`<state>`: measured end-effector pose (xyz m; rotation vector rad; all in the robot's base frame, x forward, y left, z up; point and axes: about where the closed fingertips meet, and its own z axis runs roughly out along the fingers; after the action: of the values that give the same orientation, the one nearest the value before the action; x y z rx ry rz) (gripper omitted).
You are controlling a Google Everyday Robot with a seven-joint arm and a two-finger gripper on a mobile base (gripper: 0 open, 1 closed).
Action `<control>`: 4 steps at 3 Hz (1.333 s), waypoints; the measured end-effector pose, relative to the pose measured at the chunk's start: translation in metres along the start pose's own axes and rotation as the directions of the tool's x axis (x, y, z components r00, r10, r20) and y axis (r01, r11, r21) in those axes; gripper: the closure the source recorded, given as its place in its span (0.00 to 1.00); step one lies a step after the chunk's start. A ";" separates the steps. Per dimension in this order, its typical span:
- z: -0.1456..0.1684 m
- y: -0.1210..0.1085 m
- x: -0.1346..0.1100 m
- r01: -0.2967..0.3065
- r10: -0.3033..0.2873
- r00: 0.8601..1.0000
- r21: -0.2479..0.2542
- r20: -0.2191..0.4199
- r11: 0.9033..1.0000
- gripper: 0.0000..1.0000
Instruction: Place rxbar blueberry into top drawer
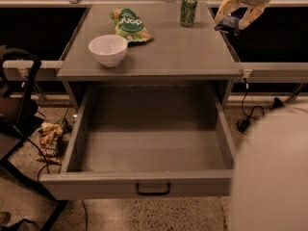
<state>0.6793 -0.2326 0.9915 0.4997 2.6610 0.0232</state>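
The top drawer (144, 186) is pulled wide open below the grey cabinet top (159, 57), and its inside is bare. My gripper (232, 21) hangs at the upper right, over the right edge of the cabinet top, shut on the rxbar blueberry (229, 23), a small dark navy bar held between the two pale fingers (222, 7). The bar is lifted off the surface. The arm's white body fills the lower right corner.
On the cabinet top stand a white bowl (108, 49) at the left, a green chip bag (130, 26) behind it, and a green soda can (188, 9) at the back right. A snack bag (49, 139) and cables lie on the floor at the left.
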 end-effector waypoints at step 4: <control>0.065 -0.104 0.155 0.225 -0.224 0.970 -0.008 -0.091 0.974 1.00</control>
<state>0.5398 -0.2794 0.8594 0.1994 2.7913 -0.0253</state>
